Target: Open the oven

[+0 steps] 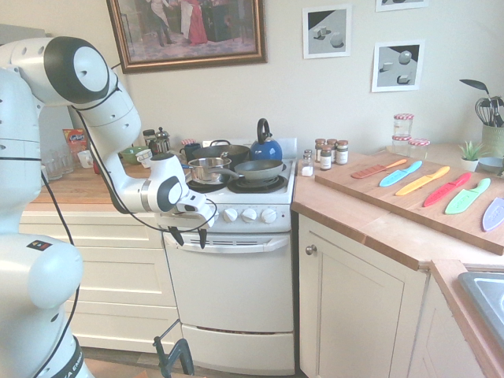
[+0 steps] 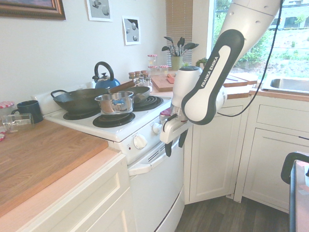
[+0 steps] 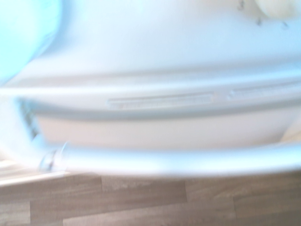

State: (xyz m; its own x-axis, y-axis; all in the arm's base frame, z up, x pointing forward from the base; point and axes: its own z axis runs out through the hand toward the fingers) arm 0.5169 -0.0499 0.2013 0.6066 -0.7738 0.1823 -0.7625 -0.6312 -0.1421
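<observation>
The white oven [image 1: 232, 295] stands between cream cabinets, its wide door shut under a row of white knobs [image 1: 240, 214]. The bar handle [image 1: 236, 245] runs across the top of the door. My gripper [image 1: 190, 238] is open, fingers pointing down just in front of the handle's left end. From the other side, the gripper [image 2: 175, 145] hangs before the knob panel, right above the handle [image 2: 152, 163]. Whether a finger touches the bar cannot be told. The blurred wrist view looks down on the handle [image 3: 164, 162] and the door's vent slot [image 3: 160, 100], with wood floor below.
A steel saucepan [image 1: 206, 168], a dark wok [image 1: 224, 152], a frying pan [image 1: 258, 168] and a blue kettle [image 1: 266, 146] crowd the burners. Cream cabinets [image 1: 354, 315] flank the oven. A board [image 1: 370, 189] with coloured knives lies on the right counter, a mug [image 2: 30, 109] on the left.
</observation>
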